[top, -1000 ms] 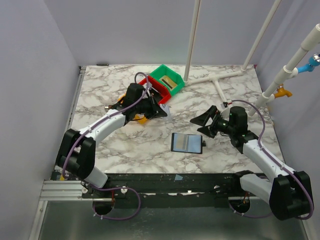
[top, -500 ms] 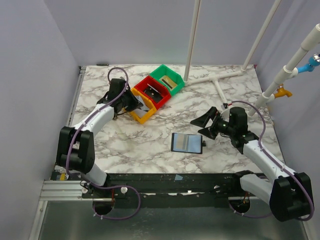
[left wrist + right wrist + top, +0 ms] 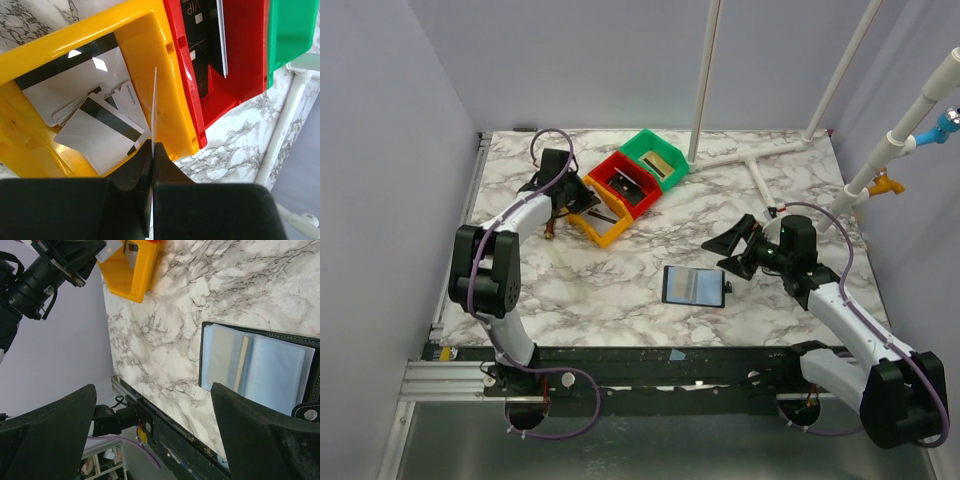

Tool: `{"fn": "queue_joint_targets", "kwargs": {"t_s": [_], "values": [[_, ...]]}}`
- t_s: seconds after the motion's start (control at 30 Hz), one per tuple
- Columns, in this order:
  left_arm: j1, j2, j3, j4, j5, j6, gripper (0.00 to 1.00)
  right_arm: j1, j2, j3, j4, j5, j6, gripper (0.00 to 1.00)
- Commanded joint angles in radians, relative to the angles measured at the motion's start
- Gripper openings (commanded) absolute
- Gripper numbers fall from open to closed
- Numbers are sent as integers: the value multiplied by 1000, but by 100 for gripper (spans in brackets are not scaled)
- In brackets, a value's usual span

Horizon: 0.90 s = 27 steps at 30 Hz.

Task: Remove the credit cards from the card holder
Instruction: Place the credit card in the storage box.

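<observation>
The card holder (image 3: 693, 285) lies open on the marble table, bluish-grey inner faces up. In the right wrist view a tan-gold credit card (image 3: 242, 362) shows as a narrow strip inside the card holder (image 3: 280, 375). My left gripper (image 3: 152, 147) is shut on a thin pale whitish credit card (image 3: 154, 105), seen edge-on above the yellow bin (image 3: 145, 40). From above, the left gripper (image 3: 575, 196) sits at that bin's left side. My right gripper (image 3: 725, 243) hangs open just above and right of the holder, nothing between its fingers (image 3: 50, 425).
Yellow (image 3: 601, 224), red (image 3: 627, 184) and green (image 3: 657, 157) bins stand in a row at the back middle. Several white cards with black stripes (image 3: 100, 131) lie in the yellow bin, dark cards (image 3: 200, 45) in the red one. White pipes (image 3: 760, 160) cross the back right.
My left arm swung left and back from over the red bin to the yellow bin's left side, still shut on the card. The right arm and the holder have stayed put.
</observation>
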Motion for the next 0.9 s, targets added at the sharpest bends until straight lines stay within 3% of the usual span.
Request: {"fn": "queue_joint_targets", "kwargs": {"t_s": [0.0, 0.3, 0.5, 0.87], "values": [[8, 46, 30, 21, -39, -47, 0, -5, -18, 29, -24, 14, -12, 100], [8, 89, 49, 31, -53, -71, 1, -5, -29, 35, -33, 12, -10, 100], [8, 86, 52, 20, -60, -70, 30, -6, -32, 42, -45, 13, -12, 100], [8, 15, 50, 5, -54, -36, 64, -5, -32, 42, -52, 13, -21, 100]]}}
